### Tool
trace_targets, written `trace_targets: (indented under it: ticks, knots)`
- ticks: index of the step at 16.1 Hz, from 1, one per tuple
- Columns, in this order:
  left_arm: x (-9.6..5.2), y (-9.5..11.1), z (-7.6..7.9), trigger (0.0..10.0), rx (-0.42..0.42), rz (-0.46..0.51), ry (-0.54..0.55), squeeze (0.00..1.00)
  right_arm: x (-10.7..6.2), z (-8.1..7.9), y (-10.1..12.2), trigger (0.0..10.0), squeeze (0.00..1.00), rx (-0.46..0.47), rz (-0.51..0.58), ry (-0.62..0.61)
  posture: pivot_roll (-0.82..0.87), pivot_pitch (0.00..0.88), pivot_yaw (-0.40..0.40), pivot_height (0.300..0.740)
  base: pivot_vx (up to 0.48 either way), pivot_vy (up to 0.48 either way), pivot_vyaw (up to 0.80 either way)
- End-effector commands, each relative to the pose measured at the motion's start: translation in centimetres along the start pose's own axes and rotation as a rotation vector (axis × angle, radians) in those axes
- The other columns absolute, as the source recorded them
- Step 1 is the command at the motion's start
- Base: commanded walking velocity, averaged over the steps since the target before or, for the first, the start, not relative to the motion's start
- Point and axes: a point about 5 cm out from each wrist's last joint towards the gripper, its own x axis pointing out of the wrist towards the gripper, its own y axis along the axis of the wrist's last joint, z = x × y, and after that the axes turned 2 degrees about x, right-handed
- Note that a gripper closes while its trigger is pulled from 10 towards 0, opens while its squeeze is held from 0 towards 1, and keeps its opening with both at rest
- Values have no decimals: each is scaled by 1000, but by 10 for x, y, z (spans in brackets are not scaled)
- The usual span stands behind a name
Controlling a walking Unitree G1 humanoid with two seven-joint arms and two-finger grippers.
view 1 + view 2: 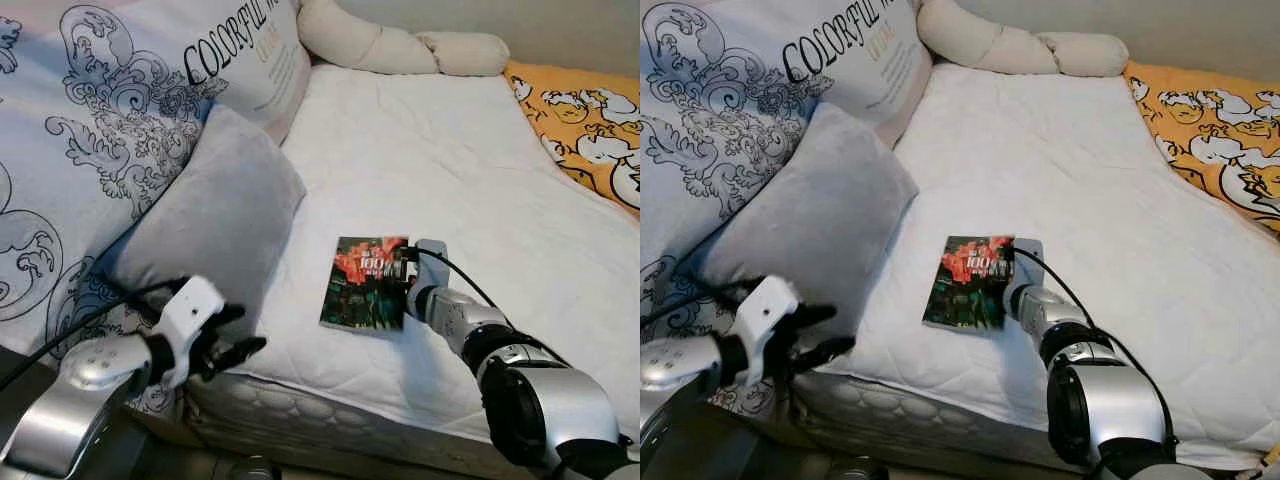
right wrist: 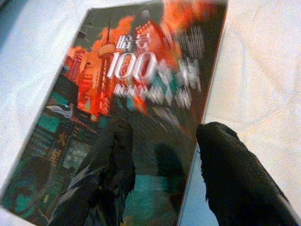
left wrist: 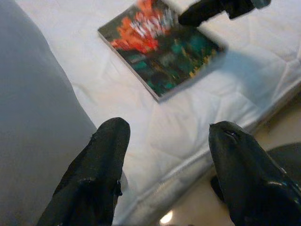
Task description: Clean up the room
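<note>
Right claw (image 2: 162, 141) open over book (image 1: 366, 281) on mattress (image 1: 450, 160).

A dark book (image 2: 136, 108) with a red skyline and a large "100" is seen lying on white quilted bedding (image 2: 254, 70), the right gripper (image 2: 162, 160) poised over its cover with fingers parted.

Soft, even light lay over the white bed (image 1: 430, 150), brightest on the quilted cover. The book (image 2: 127, 108) cast a faint shadow just beside its edge. In the right wrist view its cover lettering was smeared by blur; the head views stayed fairly sharp.
</note>
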Motion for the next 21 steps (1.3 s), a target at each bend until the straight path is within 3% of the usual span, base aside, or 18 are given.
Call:
trace_targets:
  ticks: [1, 2, 7, 8, 11, 12, 14, 16, 21]
  knots:
    - [3, -2, -2, 10000, 4, -12, 14, 0, -1, 7, 1, 10000, 1000, -53, 7, -23, 237, 0, -15, 740, 0, 0, 0]
    - [5, -2, -2, 10000, 4, -9, 21, 0, -2, 12, 0, 10000, 1000, -88, 10, -36, 230, 0, -16, 740, 0, 0, 0]
    - [16, -2, -1, 10000, -5, 10, 28, 0, -6, 30, 1, 10000, 1000, -8, 97, -107, 184, 0, 3, 740, 0, 0, 0]
    - [21, -1, -1, 10000, 4, 18, 28, 0, -7, 32, 0, 10000, 0, -21, 112, -124, 169, 0, 12, 740, 0, 0, 0]
    - [33, 4, -7, 10000, -39, 111, 159, 0, -10, 37, 0, 10000, 0, 53, 177, -114, 126, 0, 27, 740, 0, 0, 0]
    - [37, 6, -22, 10000, -88, 170, 336, 0, -13, 42, 4, 10000, 0, 90, 245, -123, 98, 0, 36, 740, 0, 0, 0]
    - [39, 4, -32, 10000, -147, 200, 471, 0, -19, 45, 9, 10000, 0, 65, 333, -142, 71, 0, 43, 740, 0, 0, 0]
    - [43, 1, -31, 10000, -201, 217, 530, 0, -32, 39, 10, 10000, 0, 17, 456, -159, 40, 0, 34, 740, 0, -122, 0]
    - [42, -9, -25, 10000, -210, 210, 602, 0, -49, 25, -13, 10000, 0, 5, 485, -183, 60, 0, -7, 740, 0, -418, 0]
